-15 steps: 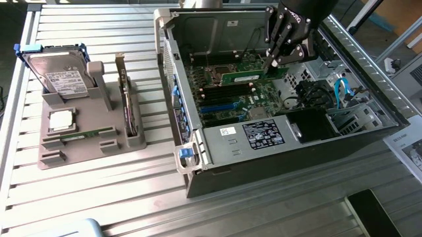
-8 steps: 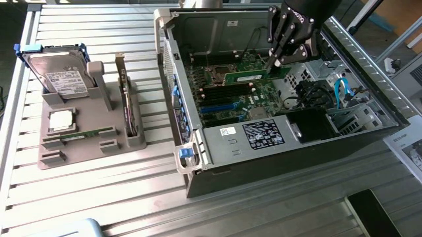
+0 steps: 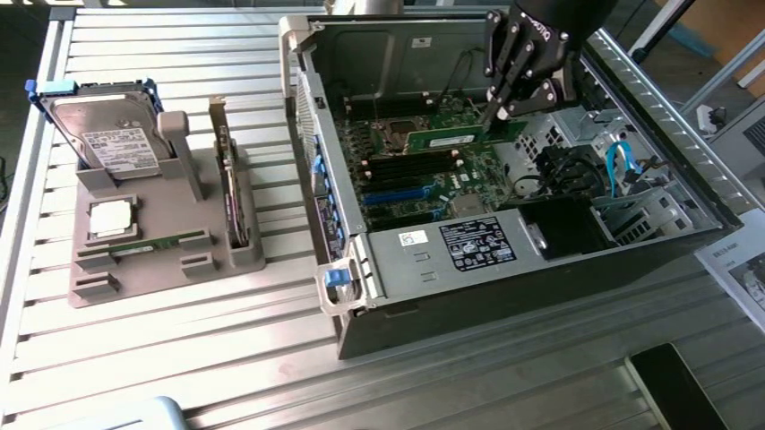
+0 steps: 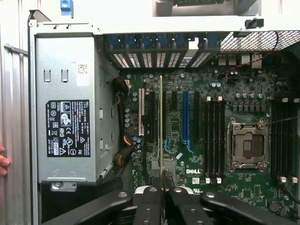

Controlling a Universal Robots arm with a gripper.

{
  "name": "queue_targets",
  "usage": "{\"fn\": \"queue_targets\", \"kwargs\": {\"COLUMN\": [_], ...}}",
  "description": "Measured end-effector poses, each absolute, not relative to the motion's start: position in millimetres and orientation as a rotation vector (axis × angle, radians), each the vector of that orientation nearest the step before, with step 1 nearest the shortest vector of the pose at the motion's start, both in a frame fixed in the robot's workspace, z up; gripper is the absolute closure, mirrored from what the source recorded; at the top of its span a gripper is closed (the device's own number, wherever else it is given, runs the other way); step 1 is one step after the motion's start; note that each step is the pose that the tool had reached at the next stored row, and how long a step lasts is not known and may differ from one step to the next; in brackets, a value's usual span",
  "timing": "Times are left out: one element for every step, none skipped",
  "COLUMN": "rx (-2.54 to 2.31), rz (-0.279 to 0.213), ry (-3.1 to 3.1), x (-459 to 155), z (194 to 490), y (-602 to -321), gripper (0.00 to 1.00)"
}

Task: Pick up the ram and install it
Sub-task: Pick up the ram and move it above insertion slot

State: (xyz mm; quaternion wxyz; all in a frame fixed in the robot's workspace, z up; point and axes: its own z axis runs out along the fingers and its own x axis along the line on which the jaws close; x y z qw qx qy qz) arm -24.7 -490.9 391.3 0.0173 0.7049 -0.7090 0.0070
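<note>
End effector (image 3: 494, 115) is inside the open case (image 3: 313, 161), jaws narrow and clamped on one end of the ram (image 3: 449, 137).
- Exterior view: the ram is level, long side along the motherboard (image 3: 413, 184), just above the row of black slots (image 3: 413, 166). Cannot tell whether it touches the board.
- Wrist view: the ram (image 4: 161, 126) is edge-on, a thin line running out from between the finger pads (image 4: 149, 199). It lies parallel to the long slots on the motherboard (image 4: 234, 187), between the white slot (image 4: 141, 115) and the blue slot (image 4: 184, 117). The socket (image 4: 247, 145) is off to one side, the power supply (image 4: 70, 117) to the other.

Case sits on a slatted metal surface (image 3: 179, 358). At the exterior view's left is a grey holder (image 3: 227, 260) with a second stick (image 3: 161, 244) lying flat, a hard drive (image 3: 107, 139) and a card (image 3: 227, 179) standing upright. A person's fingertip (image 4: 2, 164) shows at the edge of the wrist view.
</note>
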Motion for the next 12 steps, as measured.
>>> {"fn": "queue_targets", "kwargs": {"rx": [2.191, 2.191, 2.19, 2.19, 2.191, 2.191, 2.19, 2.19, 2.191, 2.191, 2.191, 2.191], "rz": [0.022, 0.022, 0.022, 0.022, 0.022, 0.022, 0.022, 0.022, 0.022, 0.022, 0.022, 0.022], "ry": [-2.203, -2.203, -2.203, -2.203, -2.203, -2.203, -2.203, -2.203, -2.203, -2.203, -2.203, -2.203], "x": [-25, -25, -25, -25, -25, -25, -25, -25, -25, -25, -25, -25], "z": [391, 391, 391, 391, 391, 391, 391, 391, 391, 391, 391, 391], "y": [-490, -489, -488, -486, -484, -482, -482, -481, -479, -479, -478, -477], "gripper": [0.88, 0.88, 0.88, 0.88, 0.88, 0.88, 0.88, 0.88, 0.88, 0.88, 0.88, 0.88]}}
